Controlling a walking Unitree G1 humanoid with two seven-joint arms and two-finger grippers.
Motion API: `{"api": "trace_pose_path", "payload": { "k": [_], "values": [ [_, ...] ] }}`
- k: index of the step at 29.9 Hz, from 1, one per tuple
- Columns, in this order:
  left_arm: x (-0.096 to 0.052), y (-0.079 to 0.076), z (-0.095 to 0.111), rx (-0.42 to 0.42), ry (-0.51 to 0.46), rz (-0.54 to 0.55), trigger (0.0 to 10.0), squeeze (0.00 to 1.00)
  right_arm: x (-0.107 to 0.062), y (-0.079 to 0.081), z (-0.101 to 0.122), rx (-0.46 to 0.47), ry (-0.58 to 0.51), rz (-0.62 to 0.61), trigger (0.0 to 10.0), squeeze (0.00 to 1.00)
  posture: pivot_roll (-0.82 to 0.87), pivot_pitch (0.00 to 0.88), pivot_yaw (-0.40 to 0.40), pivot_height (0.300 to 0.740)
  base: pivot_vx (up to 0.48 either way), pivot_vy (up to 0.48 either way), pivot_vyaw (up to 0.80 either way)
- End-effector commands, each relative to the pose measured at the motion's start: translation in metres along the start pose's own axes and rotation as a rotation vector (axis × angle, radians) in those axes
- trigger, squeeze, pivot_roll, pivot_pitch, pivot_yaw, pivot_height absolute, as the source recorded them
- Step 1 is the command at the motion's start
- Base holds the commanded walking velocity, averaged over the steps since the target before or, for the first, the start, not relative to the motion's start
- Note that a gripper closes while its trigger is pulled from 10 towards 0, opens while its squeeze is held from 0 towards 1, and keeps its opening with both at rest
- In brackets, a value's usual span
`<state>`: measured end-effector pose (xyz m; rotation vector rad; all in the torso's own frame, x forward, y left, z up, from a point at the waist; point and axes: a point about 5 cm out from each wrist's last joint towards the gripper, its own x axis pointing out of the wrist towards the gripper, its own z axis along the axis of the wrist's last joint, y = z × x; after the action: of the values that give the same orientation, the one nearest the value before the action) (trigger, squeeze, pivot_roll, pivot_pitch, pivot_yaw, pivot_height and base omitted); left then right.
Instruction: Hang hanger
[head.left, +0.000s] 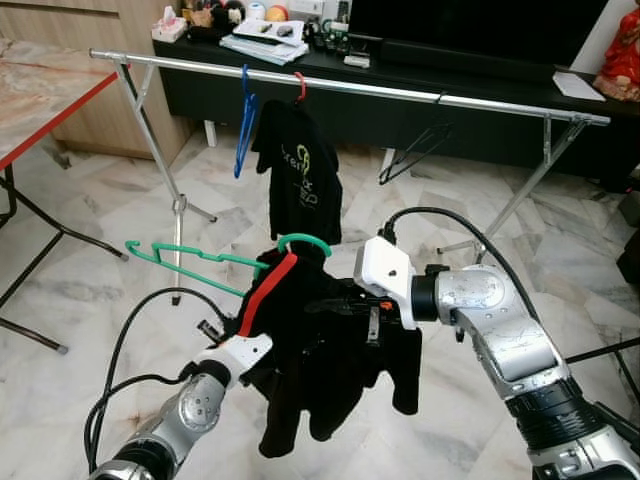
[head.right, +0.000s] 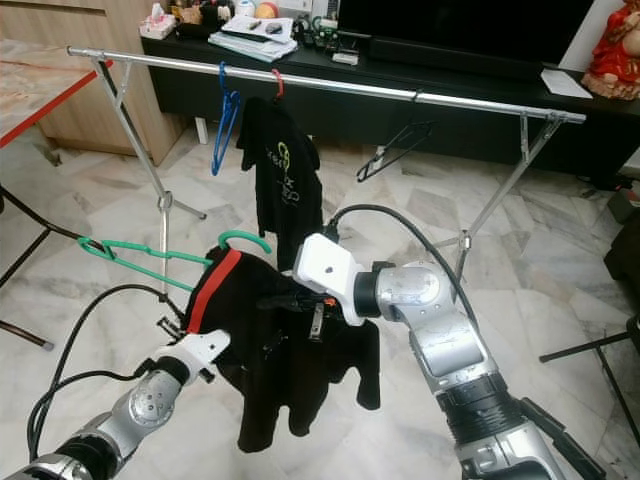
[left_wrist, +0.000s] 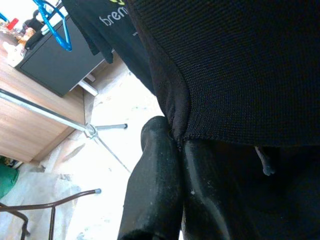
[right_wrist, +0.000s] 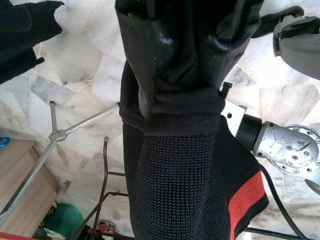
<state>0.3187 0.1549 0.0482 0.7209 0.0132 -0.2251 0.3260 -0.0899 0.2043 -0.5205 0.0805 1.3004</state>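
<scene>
Green hanger (head.left: 190, 258) w/ black garment (head.left: 330, 350): left hand (left_wrist: 172, 145) & right hand (right_wrist: 182, 107) both pinching fabric, held level below rail (head.left: 400, 92) for hanging.

— What does the hanger (head.left: 196, 257) look like?
— Thin green plastic, with a curved hook at the top (head.left: 304, 241) and one long arm sticking out to the robot's left, tilted slightly downward toward the body.
— Anything on it?
— A black knit top with a red stripe (head.left: 330, 350) is draped over it, sleeves dangling.
— Where is it?
— Held up in the air, below and in front of the metal rail (head.left: 400, 93), not touching it
</scene>
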Motion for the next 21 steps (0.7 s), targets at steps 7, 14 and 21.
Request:
{"api": "trace_pose_path", "payload": {
  "k": [7,14,21],
  "values": [
    [-0.005,-0.005,-0.008,-0.055,0.044,-0.003,0.0,0.00,-0.003,0.000,0.002,-0.006,-0.016,-0.016,0.0,0.00,-0.10,0.142,-0.087,0.740,0.000,0.000,0.00],
    [-0.010,-0.004,-0.018,-0.122,0.112,0.016,0.0,0.00,-0.014,-0.003,-0.030,0.055,0.068,-0.084,0.0,0.00,-0.10,0.146,-0.087,0.740,0.000,0.000,0.00],
    [-0.016,-0.001,-0.029,-0.182,0.164,0.034,0.0,0.00,-0.035,-0.006,-0.063,0.163,0.090,-0.184,0.0,0.00,-0.10,0.147,-0.084,0.740,0.000,0.000,0.00]
  ]
}}
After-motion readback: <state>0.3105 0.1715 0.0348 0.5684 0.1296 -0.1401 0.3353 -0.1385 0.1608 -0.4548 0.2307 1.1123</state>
